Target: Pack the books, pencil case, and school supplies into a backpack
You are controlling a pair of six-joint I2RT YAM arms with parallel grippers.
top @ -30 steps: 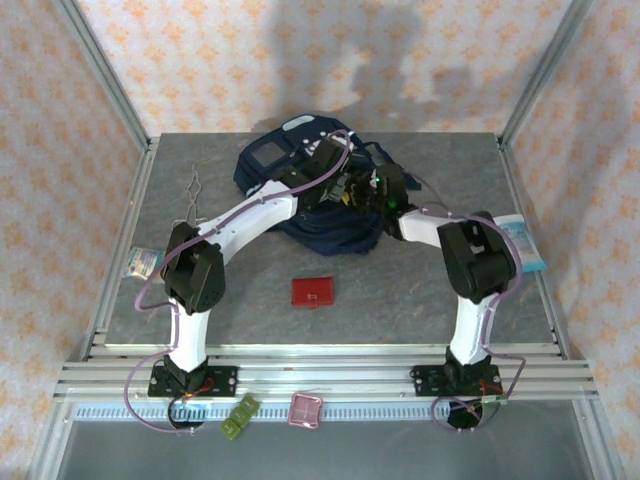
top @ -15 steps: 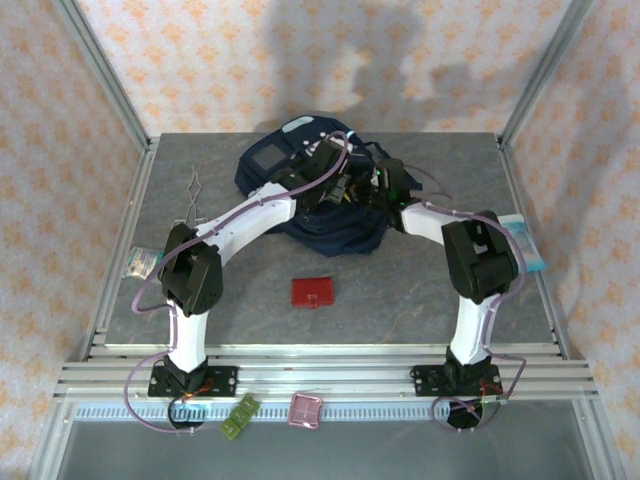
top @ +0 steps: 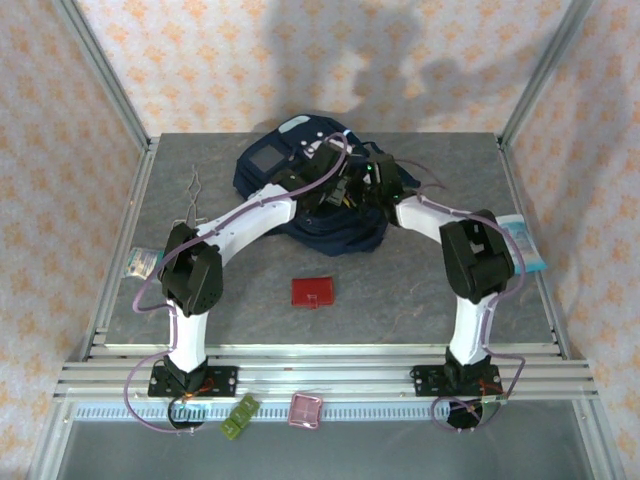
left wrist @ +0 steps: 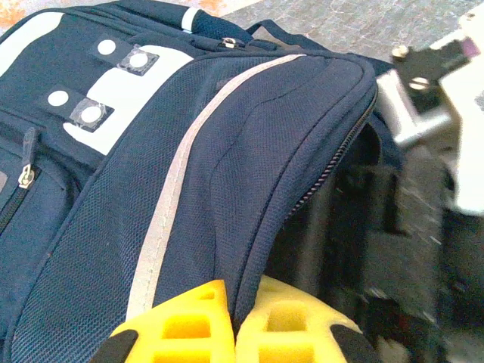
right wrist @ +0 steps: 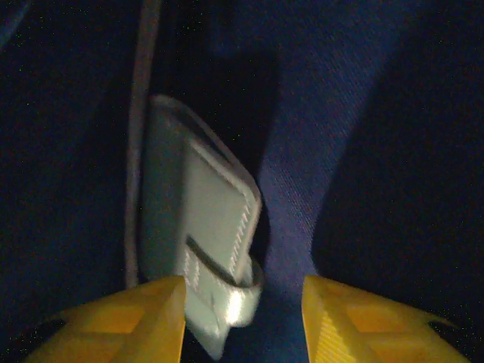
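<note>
The navy backpack (top: 340, 232) lies at the back middle of the table, grey patch up. My left gripper (left wrist: 236, 310) is shut on a fold of its front flap (left wrist: 249, 136) beside the zip, holding the mouth apart. My right gripper (right wrist: 243, 302) is inside the dark opening with its jaws open. A pale green case (right wrist: 200, 204) with a small strap leans against the left finger, not clamped. In the top view both grippers meet over the backpack's mouth, left gripper (top: 343, 186) and right gripper (top: 370, 180). A red square case (top: 313, 291) lies on the table in front.
A light-blue packet (top: 524, 243) lies at the right edge and a small packet (top: 143, 262) at the left edge. A thin metal tool (top: 195, 190) lies at the back left. A green item (top: 240, 415) and a pink one (top: 305, 410) rest on the front rail.
My right gripper has stayed about where it was in the backpack's mouth. The left arm has kept its hold and barely moved. The red case has stayed put.
</note>
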